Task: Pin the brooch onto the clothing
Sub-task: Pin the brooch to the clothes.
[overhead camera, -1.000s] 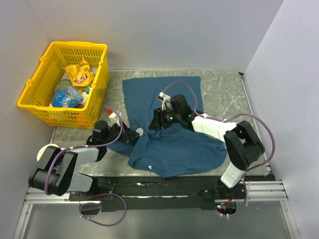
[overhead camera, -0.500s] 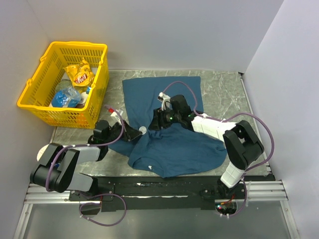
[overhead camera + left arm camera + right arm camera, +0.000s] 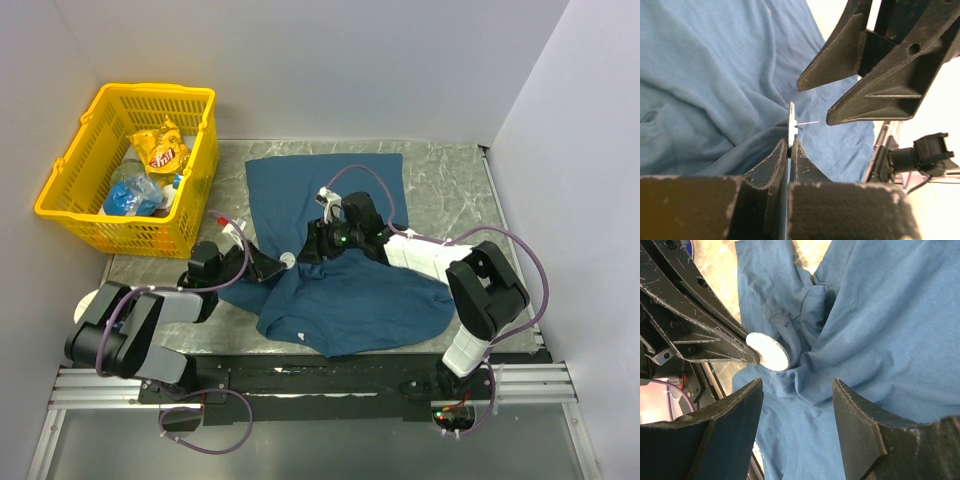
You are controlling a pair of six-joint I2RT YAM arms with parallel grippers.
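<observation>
The clothing (image 3: 350, 290), a dark teal-blue T-shirt, lies rumpled across the marble table. My left gripper (image 3: 283, 264) is shut on the brooch (image 3: 288, 260), a small pale disc, at the shirt's left edge. In the left wrist view the brooch (image 3: 791, 122) stands edge-on between the fingertips, its thin pin pointing right over the fabric (image 3: 715, 90). My right gripper (image 3: 310, 247) hovers open just right of it. In the right wrist view the brooch (image 3: 768, 351) sits beyond my open right fingers (image 3: 855, 415), above a raised fold of the shirt (image 3: 880, 330).
A yellow basket (image 3: 85, 215) with snack packets stands at the back left of the table. White walls close in on the left, back and right. Bare marble (image 3: 440, 180) shows behind and right of the shirt.
My left gripper has carried the brooch a little rightward toward the right gripper. The right gripper has hardly moved.
</observation>
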